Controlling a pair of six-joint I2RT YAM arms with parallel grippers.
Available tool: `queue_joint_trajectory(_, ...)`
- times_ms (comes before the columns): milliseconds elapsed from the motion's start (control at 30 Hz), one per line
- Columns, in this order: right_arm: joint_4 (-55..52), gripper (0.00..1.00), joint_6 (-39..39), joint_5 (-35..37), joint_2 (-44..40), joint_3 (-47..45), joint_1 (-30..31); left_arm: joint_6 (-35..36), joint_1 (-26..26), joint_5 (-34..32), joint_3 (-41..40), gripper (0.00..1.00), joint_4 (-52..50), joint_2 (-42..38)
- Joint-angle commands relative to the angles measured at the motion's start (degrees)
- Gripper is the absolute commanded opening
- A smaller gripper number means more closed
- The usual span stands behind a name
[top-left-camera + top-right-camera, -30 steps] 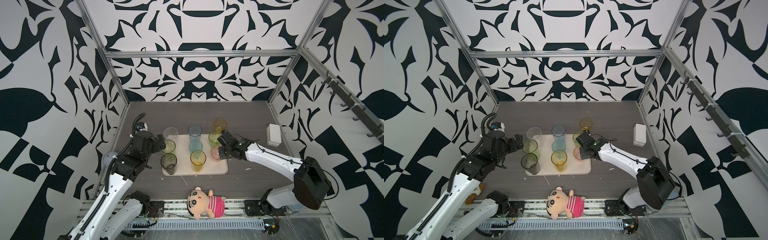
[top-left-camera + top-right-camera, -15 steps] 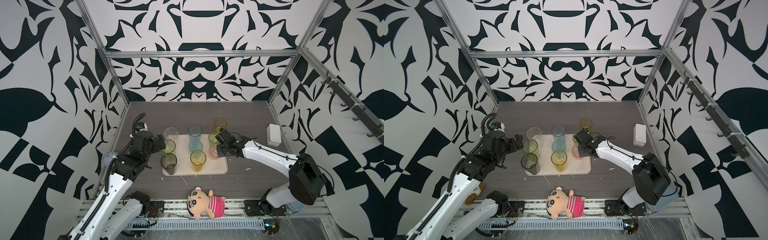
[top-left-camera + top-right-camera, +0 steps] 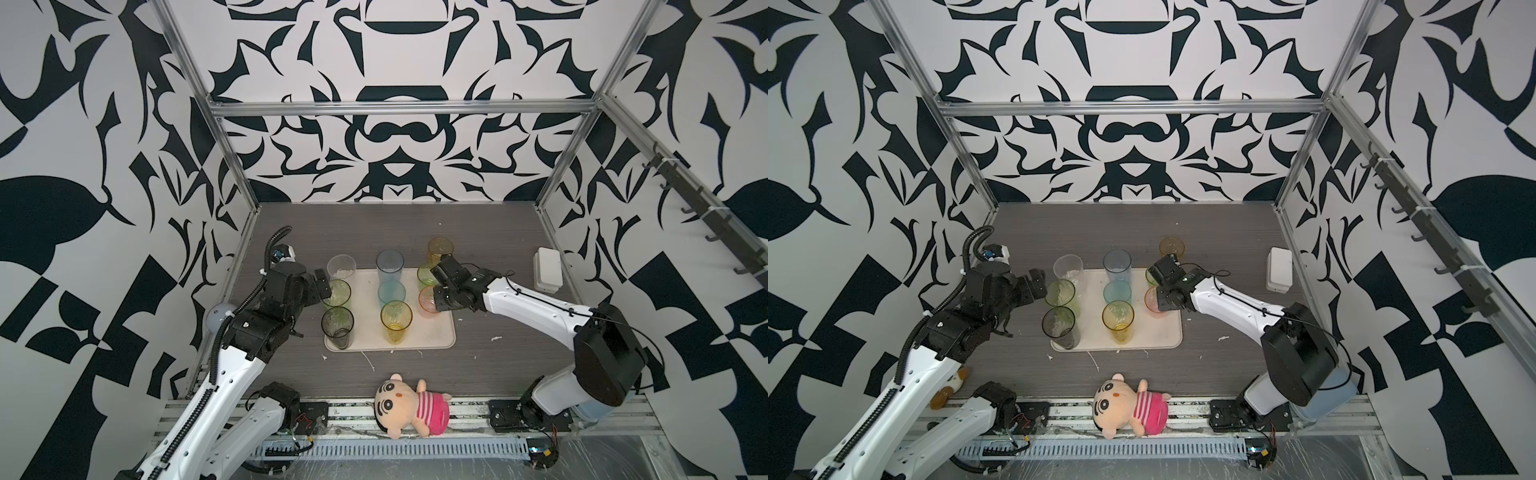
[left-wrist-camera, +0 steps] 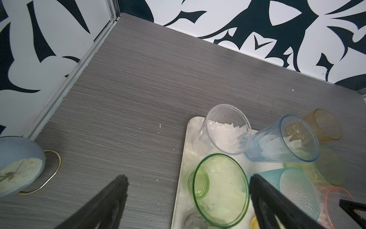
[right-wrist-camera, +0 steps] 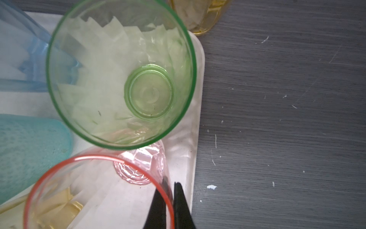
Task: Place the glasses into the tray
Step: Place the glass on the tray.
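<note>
The pink glass (image 5: 95, 190), rim pinched by the right gripper (image 5: 168, 186), was edged further inside the tray (image 5: 190, 150) for release; the left gripper (image 4: 188, 177) was spread wide.

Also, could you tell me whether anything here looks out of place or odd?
Yes: the amber tumbler stands alone on the table, just beyond the tray's far edge. A plush doll lies across the front rail, and white flecks dot the table.
</note>
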Motion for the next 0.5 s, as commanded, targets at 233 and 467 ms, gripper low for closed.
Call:
queue_joint_trajectory(233,-3.1,0.27,0.44,-0.58,-0.7,4.03,-0.2,-0.17,-0.21,-0.88,-0.48,0.99,-1.2,-0.78)
queue_joint_trajectory(467,-5.46,0.35,-0.21,-0.62,-2.57,6.1,-0.2,-0.21,-0.13,-0.88,-0.54,1.0,-1.49,-0.95)
